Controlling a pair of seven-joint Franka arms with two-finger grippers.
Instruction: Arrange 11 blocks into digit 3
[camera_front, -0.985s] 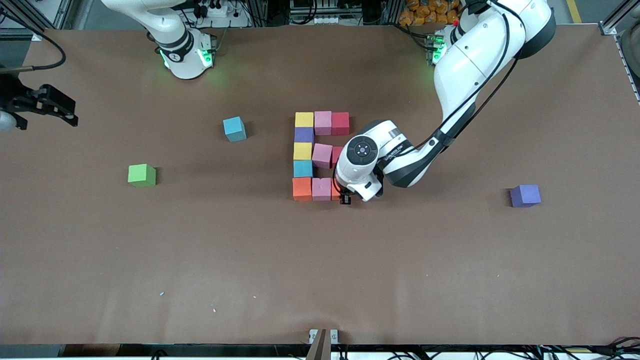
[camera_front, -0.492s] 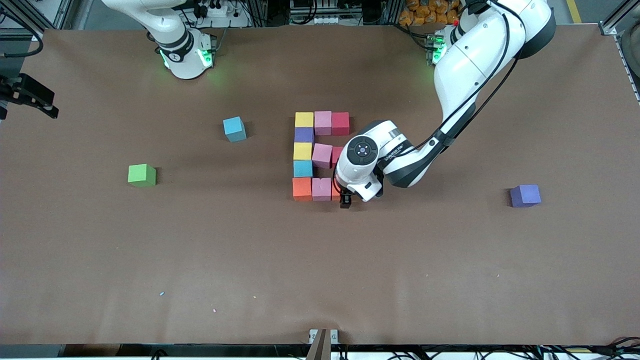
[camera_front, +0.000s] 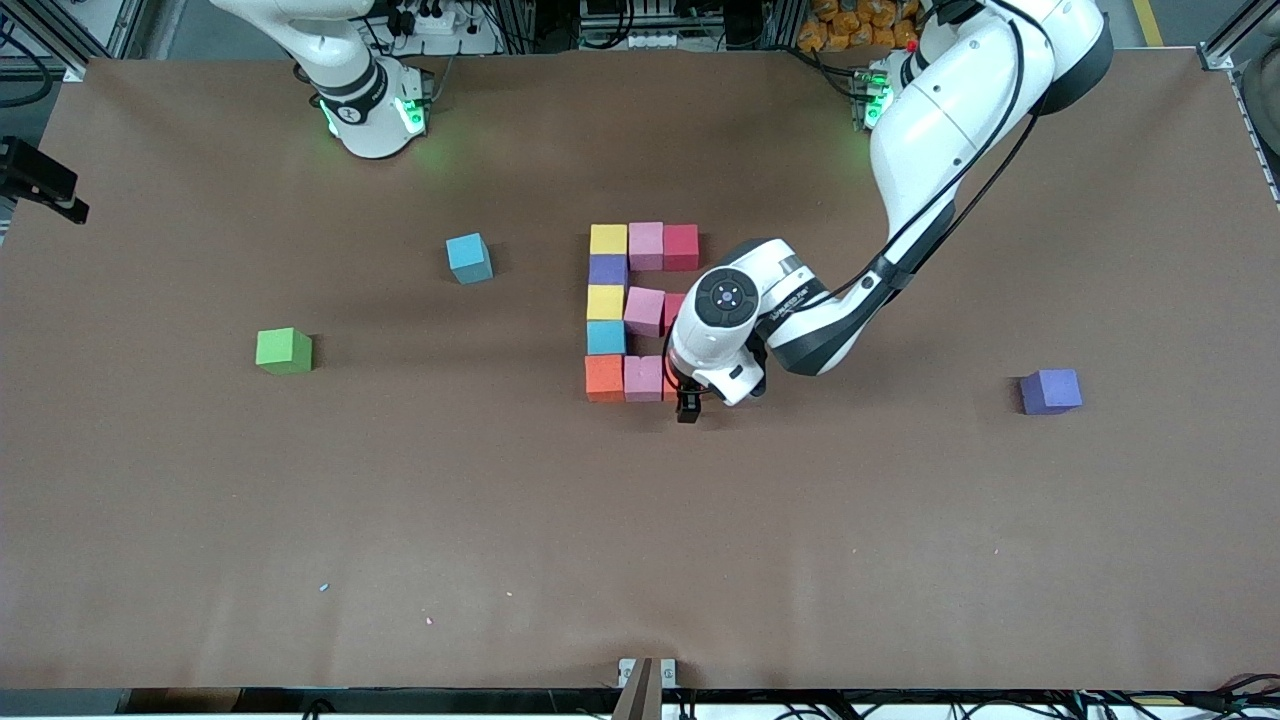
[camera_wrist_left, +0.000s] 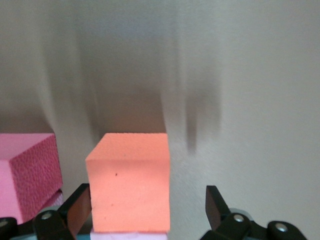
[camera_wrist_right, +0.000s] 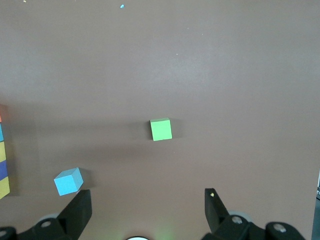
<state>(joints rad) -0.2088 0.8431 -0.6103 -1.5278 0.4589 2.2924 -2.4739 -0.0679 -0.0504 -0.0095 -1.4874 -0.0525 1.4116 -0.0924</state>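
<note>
Spreading across the middle of the brown surface (camera_front: 640, 560), the digit 3 (camera_front: 640, 312) stood as a figure of touching cubes: a yellow, pink and red top bar, a spine of purple, yellow and blue, a pink and red middle bar, and a bottom bar of orange and pink closed by the orange block (camera_wrist_left: 129, 181).

The left arm reached in from its base, and the left gripper (camera_front: 690, 400) hung low over that last orange block at the corner of the figure toward the left arm's end. Its jaws stood wide, one finger close beside the block, the other well clear, gripping nothing. The right gripper (camera_wrist_right: 145, 212) waited high over the right arm's end of the surface, jaws also wide and empty.

Three loose cubes lay apart from the figure: a green cube (camera_front: 284, 351), a blue cube (camera_front: 469, 258) and a purple cube (camera_front: 1051, 391).

A likely risk was the close finger dragging the orange block out of line if the arm lifted at a slant, or nudging the pink neighbour (camera_wrist_left: 27, 172).

Only the left wrist view showed the open gap around the block; the front view hid that block under the arm but alone showed the whole figure.
</note>
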